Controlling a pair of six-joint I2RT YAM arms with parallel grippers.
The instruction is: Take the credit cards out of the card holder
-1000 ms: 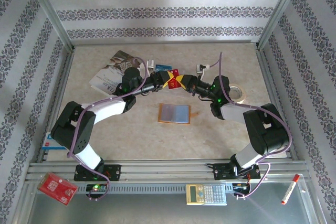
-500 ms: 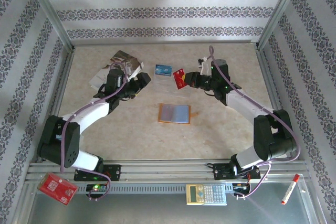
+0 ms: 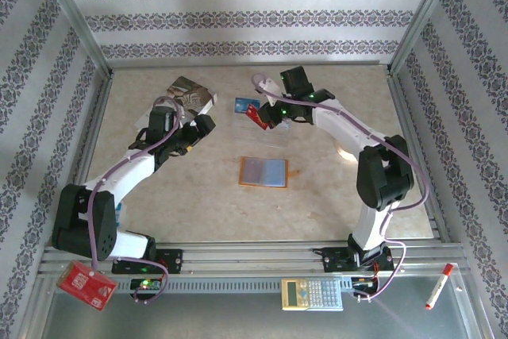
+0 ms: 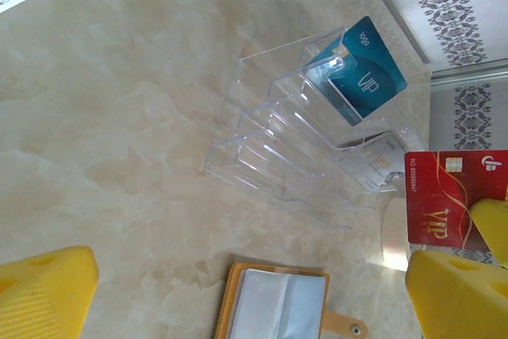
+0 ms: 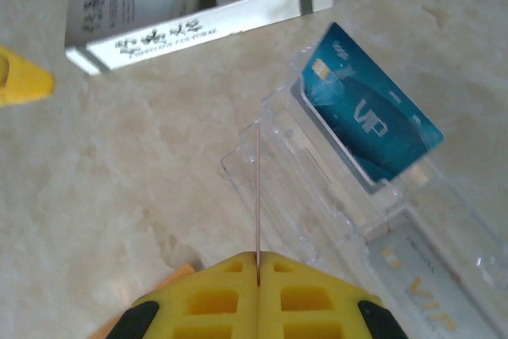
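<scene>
The right gripper (image 5: 258, 267) is closed on the red card (image 4: 444, 196), held just beyond the open orange card holder (image 3: 263, 171), which lies flat on the table (image 3: 333, 196). Beyond and left of the card holder, the left gripper (image 3: 198, 126) is spread wide and empty. The blue card (image 5: 369, 121) stands in a clear rack (image 4: 278, 148) beyond the card holder.

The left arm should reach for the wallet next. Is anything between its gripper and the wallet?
Nothing visible. Only bare table lies between the open left gripper and the wallet. The clear stand and the right gripper, shut on the red card, sit farther back, off that line.
</scene>
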